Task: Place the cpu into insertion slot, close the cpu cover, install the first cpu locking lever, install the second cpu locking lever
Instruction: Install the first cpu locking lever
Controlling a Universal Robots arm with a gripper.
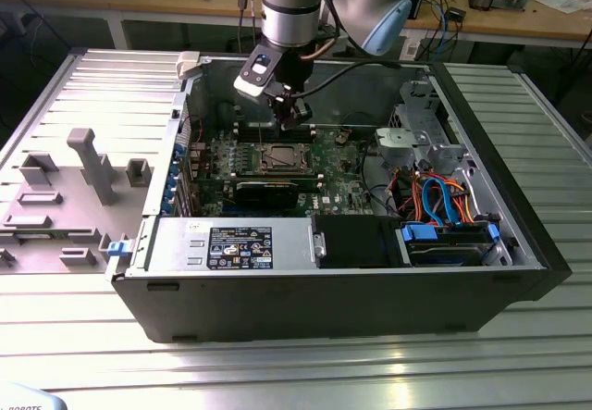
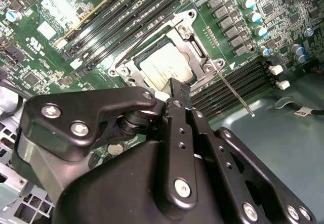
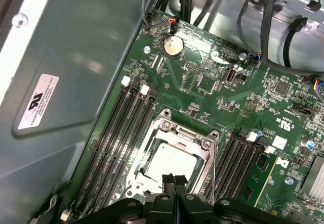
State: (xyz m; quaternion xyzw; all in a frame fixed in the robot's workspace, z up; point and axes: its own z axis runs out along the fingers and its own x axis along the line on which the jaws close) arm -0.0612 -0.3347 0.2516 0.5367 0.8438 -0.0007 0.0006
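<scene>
Currently the fingers (image 3: pixel 168 179) are pressed together, with only a thin seam between the pads and nothing held in them. Gripper (image 3: pixel 174 179) tips sit over the near edge of the cpu (image 3: pixel 169 161) in the first wrist view. In the second wrist view the gripper (image 2: pixel 175 90) meets the socket frame at one edge of the cpu (image 2: pixel 164 67). Cannot tell whether there is contact or a small gap.

Cpu: seated flat in the insertion slot (image 1: pixel 280 158), dull grey face up. The cpu cover (image 3: pixel 185 135) lies flat around it, and the chip's face shows through the cut-out middle.

Locking lever (image 2: pixel 235 90): a thin bright rod that runs from a corner of the socket and angles out over the neighbouring memory slots (image 3: pixel 119 133), away from the frame. Long black memory slots flank the socket on both sides. A coin cell (image 3: pixel 173 45) sits farther off on the green motherboard (image 3: pixel 202 107).

In the exterior view the gripper (image 1: pixel 294 118) hangs inside the open computer case (image 1: pixel 324 308), close above the socket and toward the case's far wall. A black expansion card (image 1: pixel 268 191) lies just on the near side of the socket, and nearer the camera is the power supply (image 1: pixel 231 243) with its label. Blue and orange cables (image 1: pixel 444 197) bunch at the exterior view's right. The case rests on a ribbed metal table (image 1: pixel 370 373). A grey fixture tray (image 1: pixel 65 197) sits at the exterior view's left.
</scene>
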